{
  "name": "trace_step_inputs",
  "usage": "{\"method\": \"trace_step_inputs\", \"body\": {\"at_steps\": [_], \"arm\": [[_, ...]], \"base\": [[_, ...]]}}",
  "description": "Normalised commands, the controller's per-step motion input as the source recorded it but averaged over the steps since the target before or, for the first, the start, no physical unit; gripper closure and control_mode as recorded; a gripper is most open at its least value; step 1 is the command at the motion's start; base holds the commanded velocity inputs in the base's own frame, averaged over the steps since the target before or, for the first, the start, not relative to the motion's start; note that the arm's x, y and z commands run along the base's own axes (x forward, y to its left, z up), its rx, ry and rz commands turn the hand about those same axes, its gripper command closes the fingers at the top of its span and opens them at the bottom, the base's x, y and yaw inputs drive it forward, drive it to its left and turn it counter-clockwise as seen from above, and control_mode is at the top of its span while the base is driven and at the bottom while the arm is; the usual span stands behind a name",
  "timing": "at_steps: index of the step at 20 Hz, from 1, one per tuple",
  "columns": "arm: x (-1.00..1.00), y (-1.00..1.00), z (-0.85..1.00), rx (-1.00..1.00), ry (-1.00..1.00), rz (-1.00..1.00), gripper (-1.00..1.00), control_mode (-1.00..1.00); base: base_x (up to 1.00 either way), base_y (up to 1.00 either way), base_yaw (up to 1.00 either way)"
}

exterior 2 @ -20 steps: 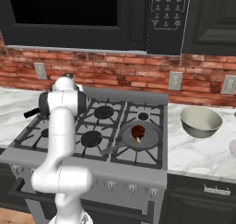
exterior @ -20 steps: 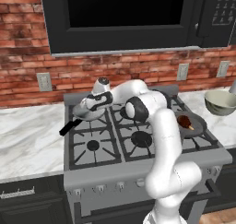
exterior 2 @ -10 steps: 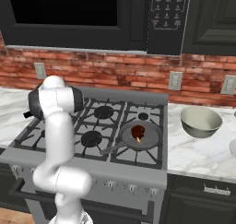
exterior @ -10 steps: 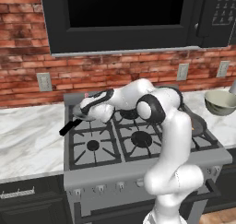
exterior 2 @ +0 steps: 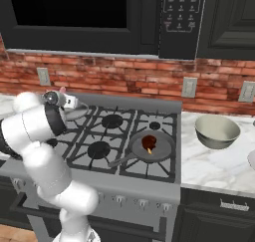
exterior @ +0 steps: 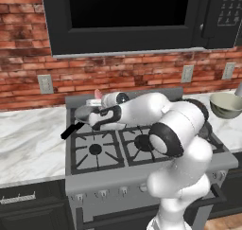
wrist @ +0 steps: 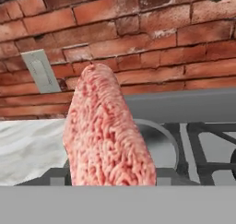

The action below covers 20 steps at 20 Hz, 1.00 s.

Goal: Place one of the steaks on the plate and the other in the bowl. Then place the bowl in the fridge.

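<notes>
pink steak (wrist: 108,135) upright between fingers (exterior: 96,97) | above grey pan (wrist: 159,147)

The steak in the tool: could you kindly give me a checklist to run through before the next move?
1. Steak held in the tool: ok.
2. Steak lifted above the rear pan: ok.
3. Grip depth on the steak: cannot tell.
4. Bowl upright and empty on the counter: ok.
5. Second steak lying in the front pan, out of the way: ok.
</notes>
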Motion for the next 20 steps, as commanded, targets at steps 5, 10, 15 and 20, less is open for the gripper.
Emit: {"method": "trace_step_inputs", "body": {"at_steps": [5, 10, 15, 20], "arm": [[-0.66, -0.76, 0.87, 0.0, 0.22, -0.08, 1.0, -1.0], [-0.87, -0.78, 0.49, 0.0, 0.14, -0.02, 1.0, -1.0], [-0.98, -0.93, -0.01, 0.0, 0.01, -0.03, 1.0, -1.0], [-0.62, -0.82, 0.0, -0.04, 0.0, -0.16, 1.0, -1.0]], "base": [[0.0, 0.0, 0.0], [0.0, 0.0, 0.0], [0.0, 0.0, 0.0], [0.0, 0.0, 0.0]]}}
